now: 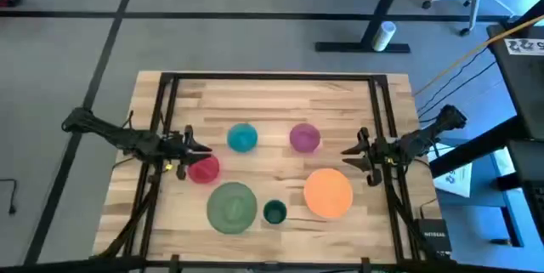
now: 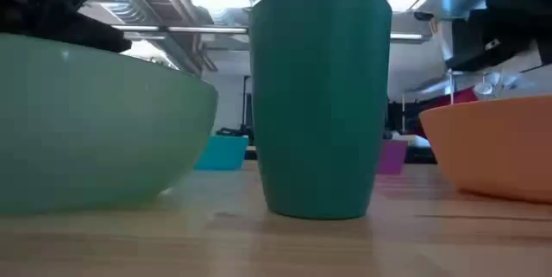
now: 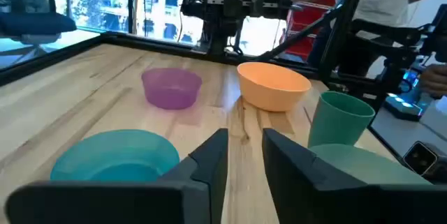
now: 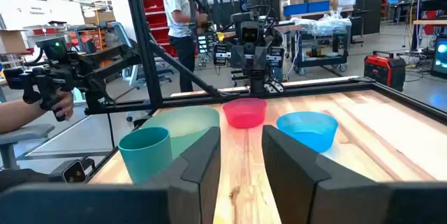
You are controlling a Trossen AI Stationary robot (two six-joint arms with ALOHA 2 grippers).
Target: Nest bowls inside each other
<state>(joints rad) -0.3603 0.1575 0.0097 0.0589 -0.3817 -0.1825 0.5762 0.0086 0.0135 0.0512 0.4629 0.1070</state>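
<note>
Left gripper (image 1: 206, 149): low over the table, fingers a little apart, just beside the red bowl (image 1: 204, 169).
Right gripper (image 1: 347, 152): low, fingers a little apart, near the purple bowl (image 1: 304, 138).

In the low view the green bowl (image 2: 95, 126) runs off the left edge and the orange bowl (image 2: 500, 147) off the right edge, so neither shows whole. The dark teal cup (image 2: 321, 100) fills the centre there and hides most of the worktop behind it; only slivers of the blue bowl (image 2: 222, 152) and the purple bowl (image 2: 392, 156) peek out beside it, and the red-pink bowl cannot be found. In the left wrist view the green bowl (image 3: 377, 165) is partly covered by that gripper's fingers (image 3: 209, 165), and the blue bowl (image 3: 115, 155) is cut by them low in the frame. In the right wrist view a person (image 4: 183, 15) at upper left is partly behind frame bars.
</note>
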